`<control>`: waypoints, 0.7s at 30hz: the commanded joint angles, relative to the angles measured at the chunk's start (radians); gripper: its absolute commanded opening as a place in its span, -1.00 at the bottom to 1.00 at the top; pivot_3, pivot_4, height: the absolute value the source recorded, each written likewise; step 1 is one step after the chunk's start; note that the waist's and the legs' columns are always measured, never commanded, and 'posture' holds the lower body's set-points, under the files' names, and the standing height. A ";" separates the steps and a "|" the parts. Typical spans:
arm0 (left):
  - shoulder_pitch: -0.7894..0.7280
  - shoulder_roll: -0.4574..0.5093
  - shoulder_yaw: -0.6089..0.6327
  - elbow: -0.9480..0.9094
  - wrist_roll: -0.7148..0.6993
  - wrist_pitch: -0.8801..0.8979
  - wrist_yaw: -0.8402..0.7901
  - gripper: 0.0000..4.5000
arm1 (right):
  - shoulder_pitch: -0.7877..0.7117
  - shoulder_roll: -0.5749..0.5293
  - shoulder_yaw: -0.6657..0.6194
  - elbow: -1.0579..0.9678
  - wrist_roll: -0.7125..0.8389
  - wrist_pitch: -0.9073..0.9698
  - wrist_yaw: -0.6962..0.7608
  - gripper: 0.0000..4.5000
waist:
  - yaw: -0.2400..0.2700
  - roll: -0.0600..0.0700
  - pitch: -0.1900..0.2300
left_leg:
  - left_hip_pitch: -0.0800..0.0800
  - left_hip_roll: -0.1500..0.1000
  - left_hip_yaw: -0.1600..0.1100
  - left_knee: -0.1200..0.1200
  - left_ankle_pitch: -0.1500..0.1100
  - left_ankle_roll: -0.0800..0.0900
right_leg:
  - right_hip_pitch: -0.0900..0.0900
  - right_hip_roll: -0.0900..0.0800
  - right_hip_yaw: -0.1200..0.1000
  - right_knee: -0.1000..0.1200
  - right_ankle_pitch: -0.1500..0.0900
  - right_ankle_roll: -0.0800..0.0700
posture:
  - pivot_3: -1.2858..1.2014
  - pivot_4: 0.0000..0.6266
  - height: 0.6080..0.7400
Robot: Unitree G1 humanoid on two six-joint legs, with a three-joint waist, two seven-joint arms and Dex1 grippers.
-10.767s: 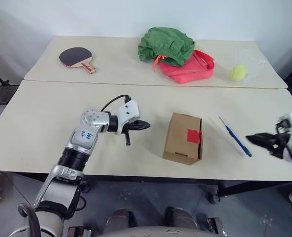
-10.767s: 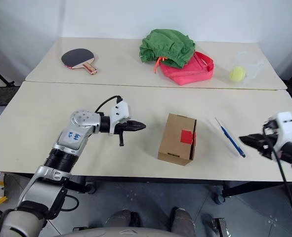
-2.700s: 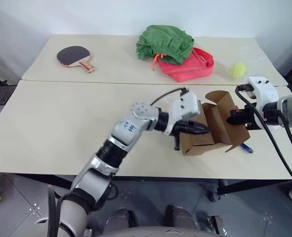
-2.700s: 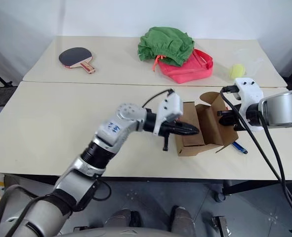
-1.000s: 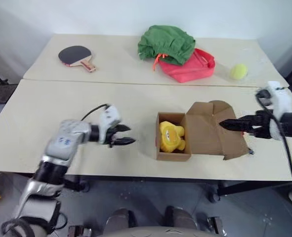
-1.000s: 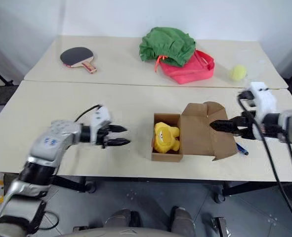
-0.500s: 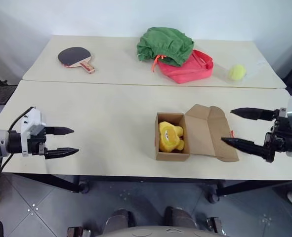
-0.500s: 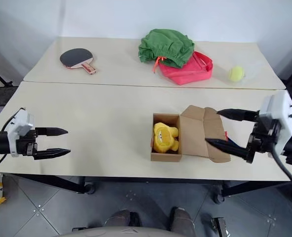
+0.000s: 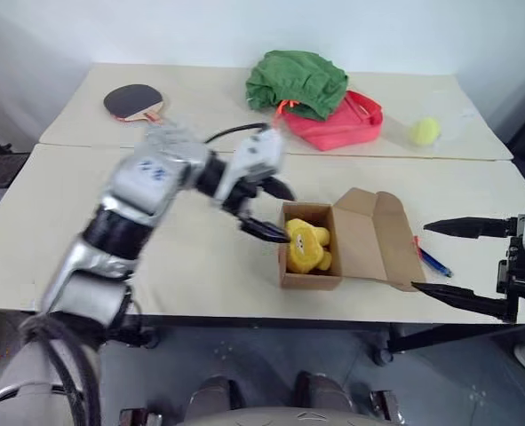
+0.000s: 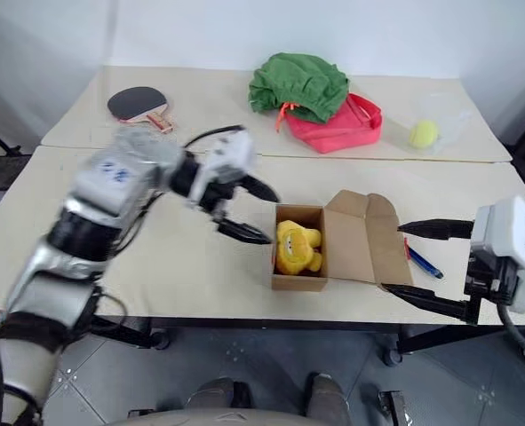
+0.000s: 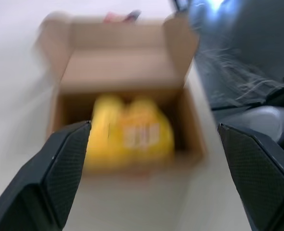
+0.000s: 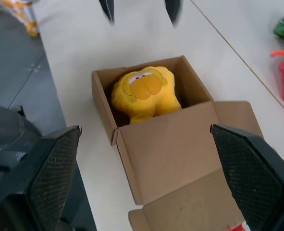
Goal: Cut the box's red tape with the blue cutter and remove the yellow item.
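Brown cardboard forms the box (image 9: 311, 253), which lies open on the near counter (image 9: 155, 257) and serves as the reference point.

Left of the box, the left pincer (image 9: 271, 211) hovers at the open rim, fingers spread wide, empty, aimed rightward and down. The yellow item (image 9: 308, 247) lies inside the box, just right of that pincer, its long axis running front to back. The left pincer is the nearer one.

Right of the box, the opened lid flap is raised off the counter. The blue cutter (image 9: 431, 260) rests just beyond the flap. The right pincer (image 9: 462, 262) hangs farther right, fingers wide apart, holding nothing.

Obstruction, as judged: the left box wall stands between pincer and item; approach from above.
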 commanded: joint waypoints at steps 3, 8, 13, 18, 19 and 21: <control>-0.084 -0.082 -0.110 0.194 0.177 -0.259 0.016 0.99 | 0.037 0.047 -0.105 -0.144 0.105 0.088 -0.104 1.00 | -0.001 0.001 0.001 | 0.000 0.000 -0.001 0.000 0.000 -0.001 | 0.000 0.000 0.000 0.001 0.000 0.000 | 0.03 -0.52 1.00; -0.136 -0.167 -0.156 0.347 0.259 -0.381 -0.021 0.99 | 0.059 0.093 -0.156 -0.222 0.200 0.131 -0.224 1.00 | 0.010 0.000 0.001 | -0.001 0.000 -0.003 0.003 0.000 0.001 | 0.000 -0.002 0.000 0.002 0.000 -0.001 | 0.03 -0.52 1.00; -0.185 -0.252 -0.164 0.498 0.328 -0.474 -0.022 0.99 | 0.087 0.101 -0.160 -0.260 0.257 0.152 -0.305 1.00 | 0.014 -0.001 0.002 | -0.003 -0.002 -0.004 0.005 -0.002 0.004 | 0.000 -0.003 0.000 0.000 0.000 -0.001 | 0.03 -0.52 1.00; -0.237 -0.264 -0.203 0.637 0.449 -0.629 0.006 0.63 | 0.072 0.088 -0.147 -0.266 0.315 0.150 -0.374 1.00 | 0.008 -0.002 0.002 | -0.003 -0.002 -0.005 0.005 -0.002 0.004 | 0.000 -0.003 -0.001 0.000 0.000 -0.001 | 0.03 -0.52 1.00; -0.246 -0.265 -0.205 0.660 0.465 -0.649 0.007 0.50 | 0.067 0.083 -0.146 -0.264 0.328 0.149 -0.384 1.00 | 0.007 -0.002 0.002 | -0.003 -0.002 -0.005 0.005 -0.002 0.004 | 0.000 -0.003 -0.001 0.000 0.000 -0.001 | 0.03 -0.52 1.00; -0.265 -0.269 -0.212 0.702 0.499 -0.687 0.008 0.24 | 0.063 0.073 -0.145 -0.257 0.347 0.150 -0.394 1.00 | 0.005 -0.002 0.002 | -0.002 -0.001 -0.005 0.005 -0.002 0.004 | 0.000 -0.003 -0.001 0.000 0.000 -0.001 | 0.03 -0.52 1.00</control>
